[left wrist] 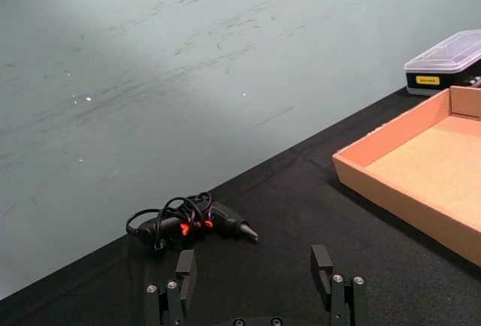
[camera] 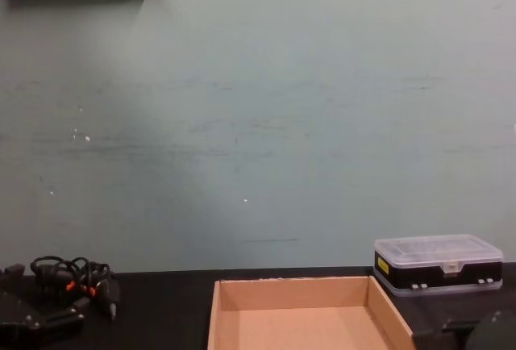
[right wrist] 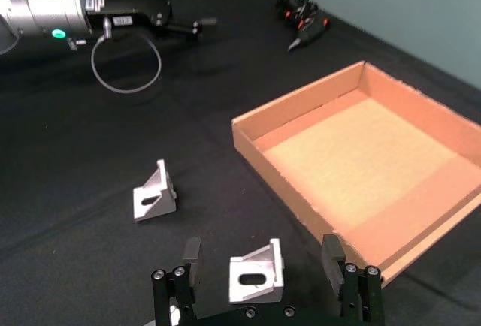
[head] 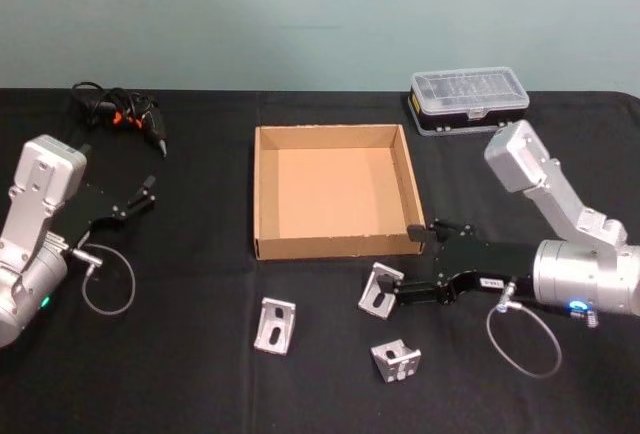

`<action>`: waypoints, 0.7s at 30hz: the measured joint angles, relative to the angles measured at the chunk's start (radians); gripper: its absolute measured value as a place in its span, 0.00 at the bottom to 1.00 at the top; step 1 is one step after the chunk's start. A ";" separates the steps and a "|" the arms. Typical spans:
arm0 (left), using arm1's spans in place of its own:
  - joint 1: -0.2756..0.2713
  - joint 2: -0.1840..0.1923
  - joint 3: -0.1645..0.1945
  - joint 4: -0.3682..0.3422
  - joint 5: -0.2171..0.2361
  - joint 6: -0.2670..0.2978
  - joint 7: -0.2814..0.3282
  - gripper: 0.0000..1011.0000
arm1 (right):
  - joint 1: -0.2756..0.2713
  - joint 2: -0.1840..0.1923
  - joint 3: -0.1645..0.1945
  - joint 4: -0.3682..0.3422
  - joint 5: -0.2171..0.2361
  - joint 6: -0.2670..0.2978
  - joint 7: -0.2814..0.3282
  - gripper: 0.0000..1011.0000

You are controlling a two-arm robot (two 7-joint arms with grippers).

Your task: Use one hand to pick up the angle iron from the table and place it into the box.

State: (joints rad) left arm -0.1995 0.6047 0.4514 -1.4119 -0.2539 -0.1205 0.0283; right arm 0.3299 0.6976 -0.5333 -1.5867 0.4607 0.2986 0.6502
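The right hand (right wrist: 261,260) sat low over the counter (head: 190,384), toward its front edge, with its fingers spread wide on either side of an angle iron (head: 379,290). The pads seemed to stand just clear of the metal, though I couldn't be sure from that close view. That angle iron rested on the counter just in front of the front right corner of the box (head: 330,247), which lay mid-counter. A second angle iron (head: 275,325) and a third angle iron (head: 396,360) lay nearer the front edge. The left hand (left wrist: 253,266) hung open near the counter's left edge, gripping nothing.
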 joint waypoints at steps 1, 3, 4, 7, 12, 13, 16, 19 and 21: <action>0.000 0.000 0.000 0.000 0.000 0.000 0.000 0.99 | 0.008 -0.004 -0.011 0.004 -0.003 0.013 0.001 0.99; 0.000 0.000 0.000 0.000 0.000 0.000 0.000 0.99 | 0.018 -0.007 -0.022 0.009 -0.005 0.026 0.001 0.99; 0.000 0.000 0.000 0.000 0.000 0.000 0.000 0.99 | 0.026 -0.010 -0.032 0.012 -0.007 0.040 0.002 0.99; 0.000 0.000 0.000 0.000 0.000 0.000 0.000 0.99 | 0.041 -0.013 -0.049 0.020 -0.011 0.060 0.002 0.99; 0.000 0.000 0.000 0.000 0.000 0.000 0.000 0.99 | 0.060 -0.020 -0.071 0.035 -0.013 0.081 0.003 0.99; 0.000 0.000 0.000 0.000 0.000 0.000 0.000 0.99 | 0.063 -0.021 -0.074 0.037 -0.013 0.084 0.004 0.99; 0.000 0.000 0.000 0.000 0.000 0.000 0.000 0.99 | 0.073 -0.025 -0.086 0.046 -0.015 0.090 0.005 0.99; 0.000 0.000 0.000 0.000 0.000 0.000 0.000 0.99 | 0.083 -0.031 -0.097 0.060 -0.018 0.095 0.007 0.99; 0.000 0.000 0.000 0.000 0.000 0.000 0.000 0.99 | 0.088 -0.034 -0.102 0.067 -0.020 0.096 0.008 0.99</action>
State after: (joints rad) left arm -0.1995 0.6047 0.4514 -1.4119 -0.2539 -0.1205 0.0283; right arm 0.4175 0.6635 -0.6351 -1.5202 0.4409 0.3946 0.6585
